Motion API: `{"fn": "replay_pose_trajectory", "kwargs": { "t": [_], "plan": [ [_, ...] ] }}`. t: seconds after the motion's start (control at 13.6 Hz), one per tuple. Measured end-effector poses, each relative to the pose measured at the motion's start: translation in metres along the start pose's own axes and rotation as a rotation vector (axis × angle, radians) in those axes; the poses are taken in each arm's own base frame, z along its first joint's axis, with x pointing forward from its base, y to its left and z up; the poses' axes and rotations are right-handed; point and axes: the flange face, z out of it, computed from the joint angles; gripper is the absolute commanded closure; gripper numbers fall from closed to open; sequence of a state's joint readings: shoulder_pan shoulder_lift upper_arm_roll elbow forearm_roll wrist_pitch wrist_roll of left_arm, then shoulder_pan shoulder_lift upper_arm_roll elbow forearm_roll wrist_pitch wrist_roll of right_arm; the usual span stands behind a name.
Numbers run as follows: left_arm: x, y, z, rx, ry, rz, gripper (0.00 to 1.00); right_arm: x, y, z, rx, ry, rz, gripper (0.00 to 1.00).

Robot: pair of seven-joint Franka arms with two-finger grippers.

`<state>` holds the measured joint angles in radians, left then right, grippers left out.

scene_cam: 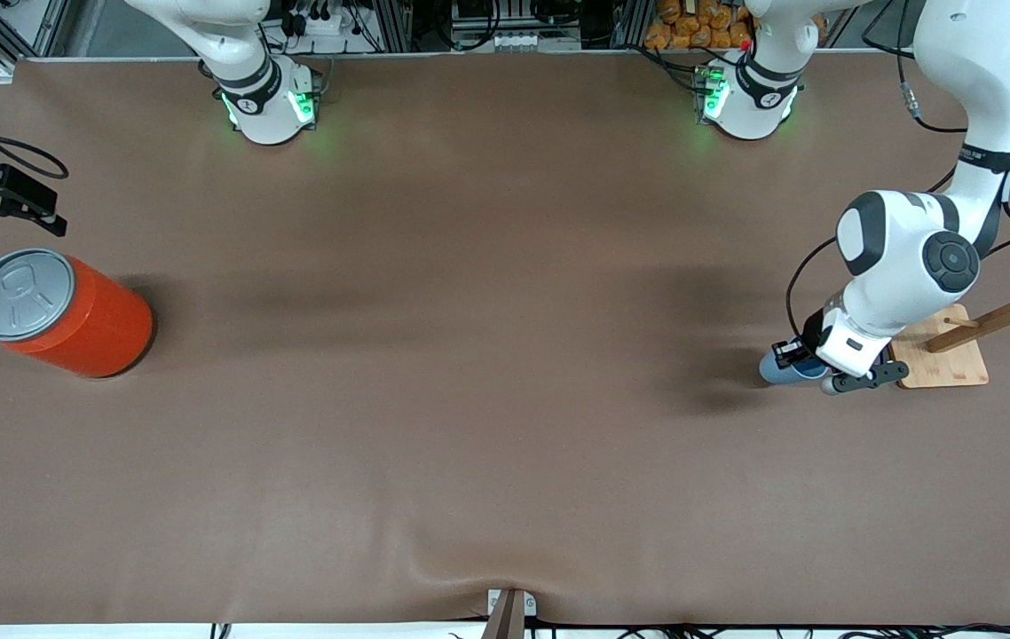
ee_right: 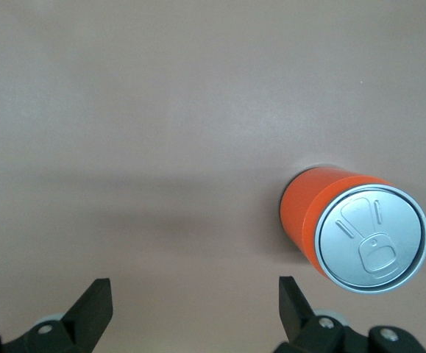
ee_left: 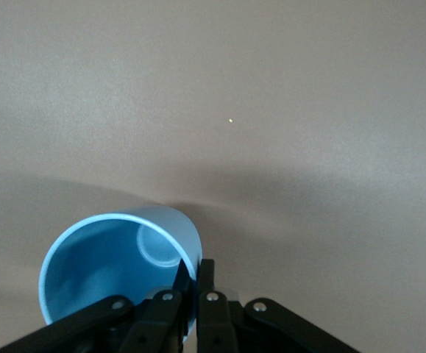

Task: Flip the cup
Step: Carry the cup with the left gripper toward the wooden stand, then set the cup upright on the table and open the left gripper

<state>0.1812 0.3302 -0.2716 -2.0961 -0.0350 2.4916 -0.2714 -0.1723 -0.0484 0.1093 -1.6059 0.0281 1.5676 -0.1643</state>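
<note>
The light-blue cup (scene_cam: 778,366) is upright low at the table, at the left arm's end, beside a wooden rack. In the left wrist view its open mouth (ee_left: 109,257) faces the camera and the inner bottom shows. My left gripper (scene_cam: 802,359) (ee_left: 196,268) is shut on the cup's rim wall, with one finger inside and one outside. I cannot tell whether the cup touches the table. My right gripper (scene_cam: 43,206) (ee_right: 192,287) is open and empty, in the air at the right arm's end near the orange can.
A big orange-red can (scene_cam: 83,324) with a grey lid stands at the right arm's end; it also shows in the right wrist view (ee_right: 323,213). A wooden peg rack on a flat base (scene_cam: 949,359) stands right beside the cup and the left gripper.
</note>
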Motion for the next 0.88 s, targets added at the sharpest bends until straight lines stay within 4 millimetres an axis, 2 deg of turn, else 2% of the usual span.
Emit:
{"fn": "replay_pose_trajectory", "kwargs": {
  "t": [0.07,0.15,0.37,0.51,0.66,0.81,0.88],
  "plan": [
    [-0.002,0.001,0.002,0.002,-0.004,-0.002,0.66,0.000,-0.001,-0.001,0.000,0.001,-0.001,0.00],
    [-0.003,0.002,0.005,0.003,-0.009,0.000,0.01,0.000,0.000,-0.002,0.000,0.003,0.008,0.00],
    [-0.005,0.010,0.006,0.000,-0.015,0.015,0.00,-0.001,0.007,-0.007,0.001,0.012,0.066,0.00],
    [-0.005,0.027,-0.007,0.003,-0.048,0.044,0.00,0.001,0.005,-0.014,0.000,0.026,0.091,0.00],
    [-0.001,0.062,-0.051,0.017,-0.124,0.097,0.00,-0.001,0.000,-0.014,0.003,0.005,0.143,0.00],
    [0.001,0.094,-0.109,0.054,-0.163,0.160,0.00,-0.001,-0.008,-0.012,0.004,-0.008,0.175,0.00],
    [0.002,0.104,-0.138,0.097,-0.157,0.192,0.00,0.000,-0.011,-0.011,0.004,-0.009,0.181,0.00]
  ]
}}
